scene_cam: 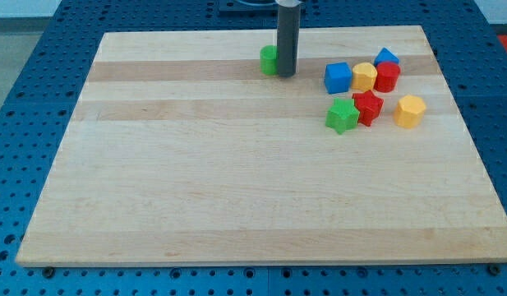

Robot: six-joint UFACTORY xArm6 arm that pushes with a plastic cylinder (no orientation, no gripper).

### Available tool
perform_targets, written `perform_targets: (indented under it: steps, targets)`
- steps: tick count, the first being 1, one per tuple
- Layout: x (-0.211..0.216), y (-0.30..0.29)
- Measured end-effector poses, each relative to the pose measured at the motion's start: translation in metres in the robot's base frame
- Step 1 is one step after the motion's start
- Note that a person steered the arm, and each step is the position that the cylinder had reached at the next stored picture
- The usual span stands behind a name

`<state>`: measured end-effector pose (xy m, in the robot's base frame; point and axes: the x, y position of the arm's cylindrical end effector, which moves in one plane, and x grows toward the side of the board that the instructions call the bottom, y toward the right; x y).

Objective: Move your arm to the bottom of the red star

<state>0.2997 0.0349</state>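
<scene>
A pale wooden counter [237, 189] lies on a blue perforated bench, and most of its surface is bare; the blocks all sit near the view's top. The end effector here is a plain dark rod with nothing to open, close or grasp, so it holds nothing. My tip [287, 75] rests on the board at the view's top centre, touching or just beside a green block [269, 59] whose shape is partly hidden behind the rod.

To the view's right of the tip, well apart from it, is the cluster. A blue cube [338, 78] comes first, then a yellow block [365, 76], a red block [388, 76] and a blue block [387, 57] behind them. Below these sit a green star [342, 116] and the red star [368, 107], touching each other, with a yellow hexagon-like block [410, 111] near the red star's right.

The target spot is the open wood just below the red star. A good path, I judge, sweeps down the view first into the empty middle, then across to the right, and comes up under the star from below. Going straight across risks knocking the blue cube or the green star. The final approach should stop short of touching the star, since any contact would shove it into the blocks above. The counter's right edge is far enough away not to matter.
</scene>
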Motion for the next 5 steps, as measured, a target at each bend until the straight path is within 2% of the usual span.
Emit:
perform_targets:
  steps: [2, 3, 5]
  targets:
    - [-0.023, -0.006]
    - [-0.016, -0.003]
    - [0.095, 0.027]
